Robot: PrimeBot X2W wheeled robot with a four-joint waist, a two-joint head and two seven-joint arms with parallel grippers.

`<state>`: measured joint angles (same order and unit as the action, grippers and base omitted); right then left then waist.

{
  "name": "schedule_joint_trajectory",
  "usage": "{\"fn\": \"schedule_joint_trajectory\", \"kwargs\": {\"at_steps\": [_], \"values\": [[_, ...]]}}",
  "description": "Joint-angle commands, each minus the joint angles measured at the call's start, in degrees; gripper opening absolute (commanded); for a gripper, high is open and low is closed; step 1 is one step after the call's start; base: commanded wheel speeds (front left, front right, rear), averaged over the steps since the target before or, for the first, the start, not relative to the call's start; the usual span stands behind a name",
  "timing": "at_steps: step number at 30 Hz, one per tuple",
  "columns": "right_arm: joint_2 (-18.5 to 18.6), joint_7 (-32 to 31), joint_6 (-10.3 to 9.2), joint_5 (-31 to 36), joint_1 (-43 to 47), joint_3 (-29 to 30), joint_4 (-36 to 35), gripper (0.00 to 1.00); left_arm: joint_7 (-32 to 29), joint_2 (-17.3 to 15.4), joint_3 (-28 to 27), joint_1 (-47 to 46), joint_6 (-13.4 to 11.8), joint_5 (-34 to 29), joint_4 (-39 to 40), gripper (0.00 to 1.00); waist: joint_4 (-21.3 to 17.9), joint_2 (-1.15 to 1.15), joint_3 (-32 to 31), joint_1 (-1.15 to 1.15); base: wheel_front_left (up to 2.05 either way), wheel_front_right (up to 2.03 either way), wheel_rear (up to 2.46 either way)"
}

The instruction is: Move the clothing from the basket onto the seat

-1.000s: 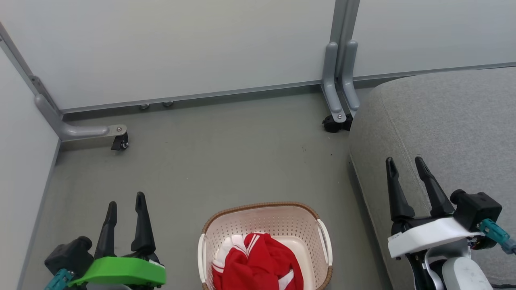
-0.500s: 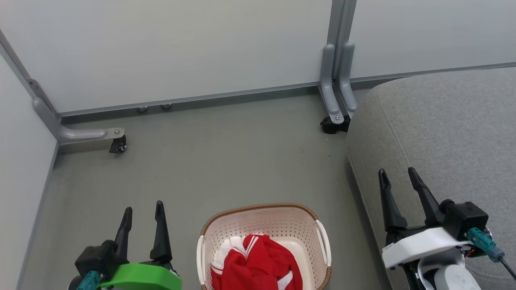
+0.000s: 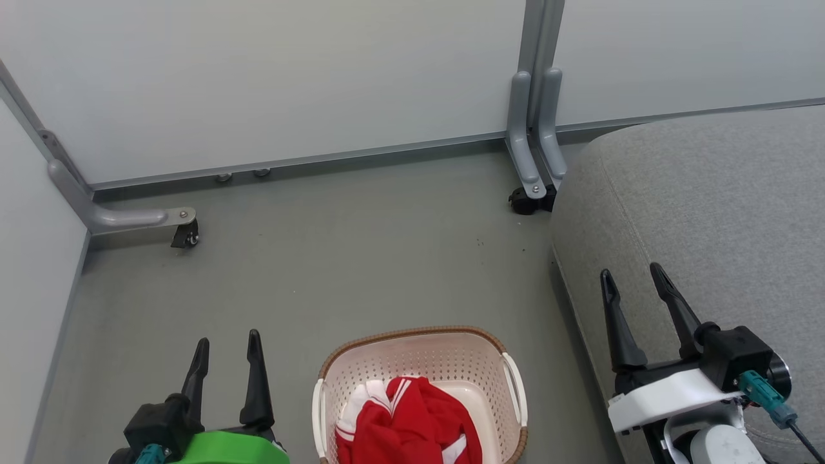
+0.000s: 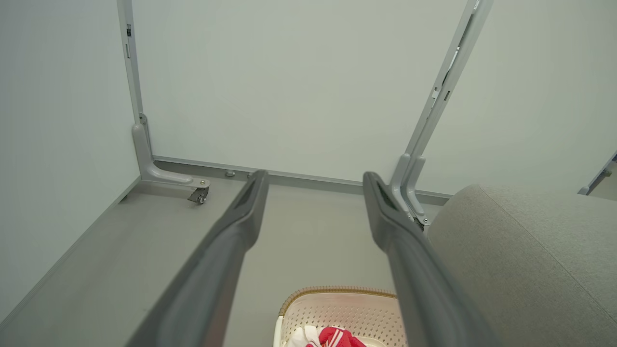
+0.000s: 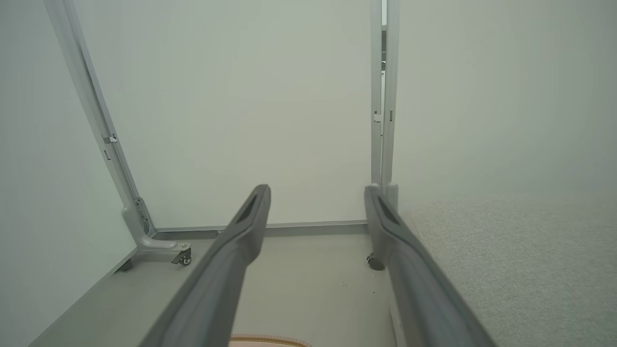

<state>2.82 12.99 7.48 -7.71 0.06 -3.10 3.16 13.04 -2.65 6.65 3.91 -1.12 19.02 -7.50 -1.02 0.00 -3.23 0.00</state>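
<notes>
Left and right jaws apart, empty, basket (image 3: 419, 361) of clothing (image 3: 412, 428) between, seat (image 3: 709, 193) edge right, open floor (image 3: 354, 258) ahead

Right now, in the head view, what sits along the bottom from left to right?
Dark two-fingered left gripper, open → cream-white perforated plastic basket with brown woven-look rim, holding red-and-white fabric clothing → dark two-fingered right gripper, open.

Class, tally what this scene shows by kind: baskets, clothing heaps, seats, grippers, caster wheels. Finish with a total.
Baskets: 1, the basket
Clothing heaps: 1, the clothing, inside the basket
Seats: 1, the seat
Grippers: 2, left gripper, right gripper
Caster wheels: 2, left caster, right caster
Total: 7
</notes>
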Motion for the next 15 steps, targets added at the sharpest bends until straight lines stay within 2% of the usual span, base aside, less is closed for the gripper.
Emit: {"fn": "schedule_joint_trajectory", "kwargs": {"at_steps": [1, 8, 15], "values": [[0.1, 0.6, 0.02, 1.5, 0.8, -0.1, -0.6, 1.0, 0.5, -0.3, 0.0, 0.5, 0.2, -1.3, 0.1, 1.0, 0.0, 0.0, -0.1, 0.0, 0.0, 0.0, 0.0], [0.1, 1.3, 0.01, 2.4, 1.2, -0.6, -1.4, 1.0, 1.2, -0.4, 1.7, 1.1, 0.1, -6.2, 0.3, 1.0, 0.3, 0.0, -0.6, 0.0, 0.0, 0.0, 0.0], [0.1, 2.0, 0.01, -2.2, 1.8, -0.1, -0.4, 1.0, 1.9, -0.4, 1.3, 1.5, 0.5, -4.8, 1.0, 1.0, 0.4, 0.0, -1.1, 0.0, 0.0, 0.0, 0.0]]}}
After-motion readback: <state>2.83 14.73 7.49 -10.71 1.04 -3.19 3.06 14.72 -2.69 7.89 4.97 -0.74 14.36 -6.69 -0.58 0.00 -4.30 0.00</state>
